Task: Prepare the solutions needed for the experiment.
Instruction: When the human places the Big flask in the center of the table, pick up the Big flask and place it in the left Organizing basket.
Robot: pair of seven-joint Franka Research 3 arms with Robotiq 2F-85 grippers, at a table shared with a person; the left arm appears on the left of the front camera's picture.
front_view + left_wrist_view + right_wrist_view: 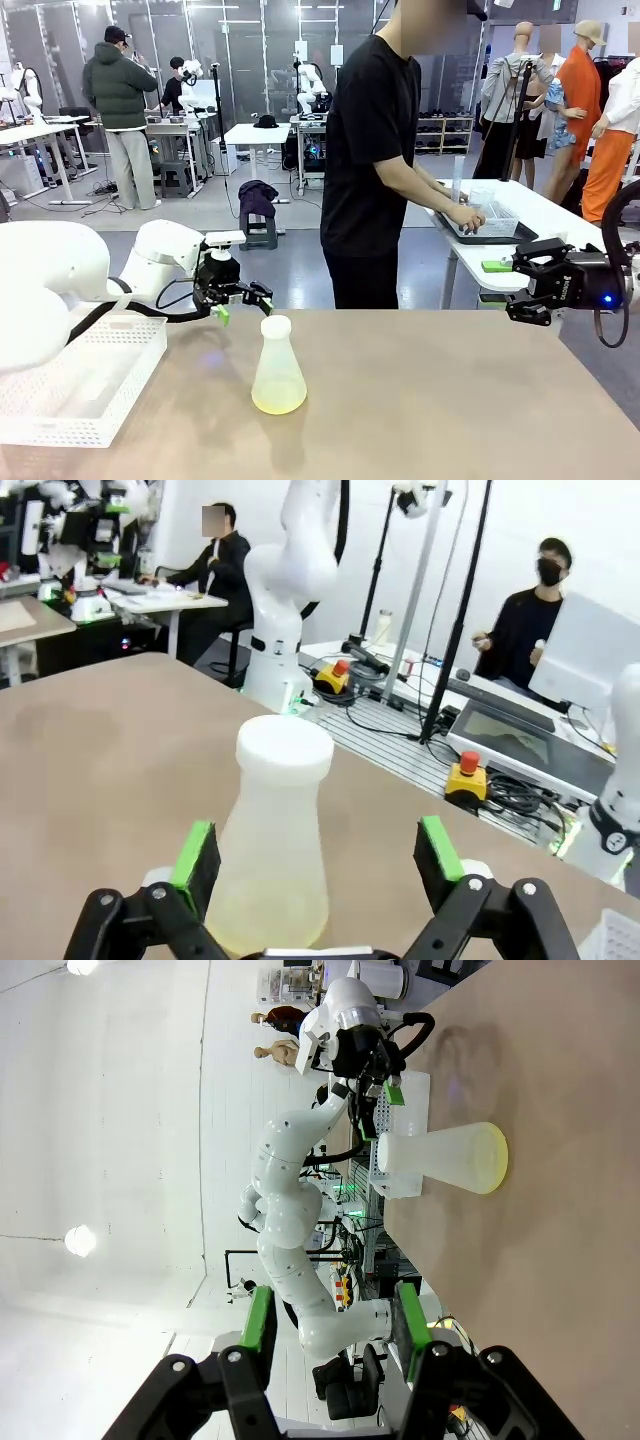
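basket: white mesh basket (85,385) sits at the far left of the tabletop (450,400), tucked right under the left arm, nothing visible inside it from the front view.

left arm: reaches in from the left, with the left gripper (245,300) held level well above the tabletop and pointing toward the middle. Its jaws are spread wide and hold nothing. In the left wrist view the left gripper (318,855) is lined up on the flask, with a green pad (196,852) on either side of it, though it's hard to say if they actually reach around it or just sit in front.

flask: pretty much dead center, a cloudy white plastic cone-shaped flask (277,367) with a wide white neck, standing upright on the bare tabletop, just right of the left gripper and a bit nearer the camera.

solution: a pale yellow-green liquid (278,401) filling roughly the lower third of the flask, so a fair amount in there. Also shows as a faint tint low in the flask (270,880) from the left wrist, and as a yellow base (488,1158) from the right wrist.

person: stands at the far side in a black shirt, turned away toward a side table (545,215) with a hand (466,216) at a tray (480,230).

right arm: the right gripper (505,285) hovers off the right edge, well apart from the flask, jaws partway open and empty.
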